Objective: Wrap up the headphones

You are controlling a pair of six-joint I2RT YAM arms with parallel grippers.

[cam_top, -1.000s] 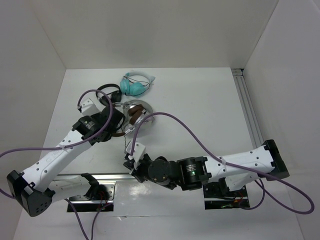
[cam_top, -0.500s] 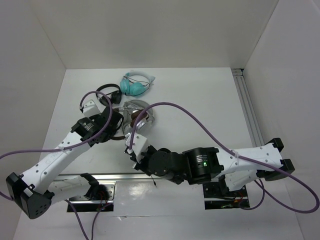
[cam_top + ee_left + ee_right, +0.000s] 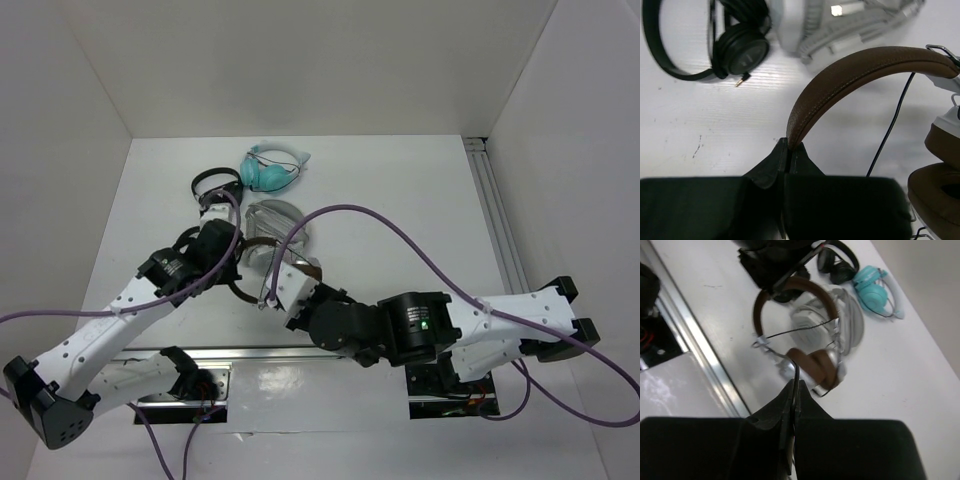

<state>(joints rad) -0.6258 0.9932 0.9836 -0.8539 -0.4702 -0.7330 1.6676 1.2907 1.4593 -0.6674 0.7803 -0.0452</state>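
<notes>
- Top view: the headphones (image 3: 238, 291) are held well above the counter (image 3: 420, 200), left of middle, between the two arms. The left end effector (image 3: 228, 262) and right end effector (image 3: 268, 298) are set close together on either side of them. A teal pair (image 3: 268, 172), a black pair (image 3: 213, 186) and a silver-white pair (image 3: 275, 215) can be seen lying just behind. None of them needs touching.
- Left wrist view: the left end effector is clenched on the brown headband (image 3: 860, 65), with the pads pinched flat across it. The padding looks soft and grippy and the band springy, so it's judged a decent place to hold, and not much slip is expected. The cable (image 3: 890, 125) hangs under the arch, and both earcups (image 3: 935, 185) are caught at the right edge.
- Right wrist view: the right end effector is shut tight on the thin dark cable, just below the earcups, and a strand looks stretched across the arch. The whole thing is probably light, so it'll likely swing if yanked. The cable is limp and skinny, so it's easily slipped through the pads and easily strained where it enters a cup. The wire yokes (image 3: 762, 342) look bendy and shouldn't be grabbed. Gentle tension is advised, with holds taken on band and cable only.
</notes>
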